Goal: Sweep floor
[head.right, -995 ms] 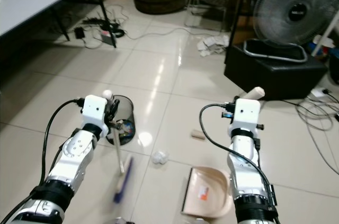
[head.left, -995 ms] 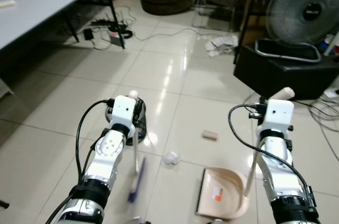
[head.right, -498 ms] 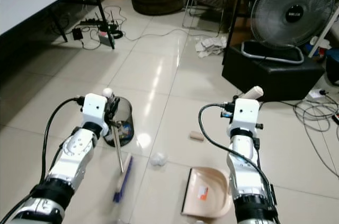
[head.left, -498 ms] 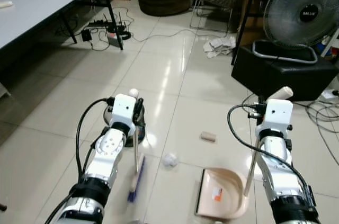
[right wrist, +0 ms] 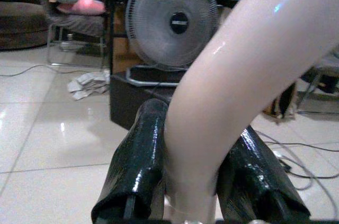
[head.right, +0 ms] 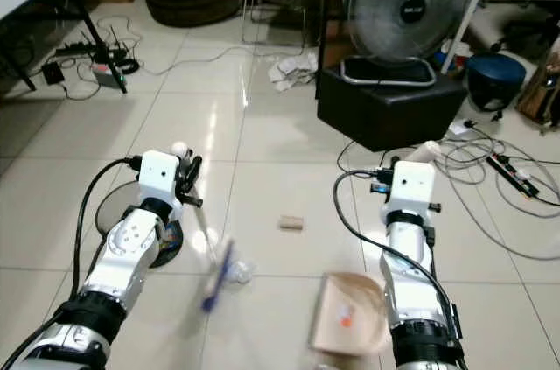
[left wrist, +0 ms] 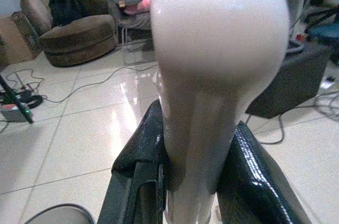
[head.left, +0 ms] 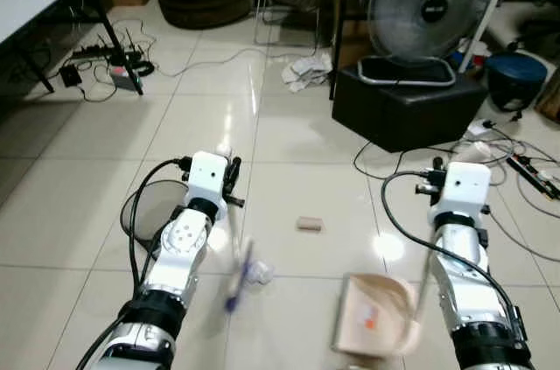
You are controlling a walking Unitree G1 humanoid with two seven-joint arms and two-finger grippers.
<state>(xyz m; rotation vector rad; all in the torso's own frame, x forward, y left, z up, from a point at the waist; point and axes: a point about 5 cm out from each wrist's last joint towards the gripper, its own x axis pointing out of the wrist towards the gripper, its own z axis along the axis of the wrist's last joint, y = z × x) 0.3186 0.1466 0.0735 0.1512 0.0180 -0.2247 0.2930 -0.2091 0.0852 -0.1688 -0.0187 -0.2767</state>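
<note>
broom (head.left: 238,274) now blurred against the crumpled paper (head.left: 259,274), left pincer (left wrist: 190,181) pinching its handle, right pincer (right wrist: 193,181) pinching the dustpan (head.left: 376,328)

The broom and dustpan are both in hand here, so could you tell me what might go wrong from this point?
Two risks, I think. The broom head is at the crumpled paper, but the dustpan sits well off to the robot's right, so a stroke could scatter the paper rather than load it. The small brown block lies farther ahead and may get left behind. Cables trail on the floor beside the right arm and could snag.
</note>
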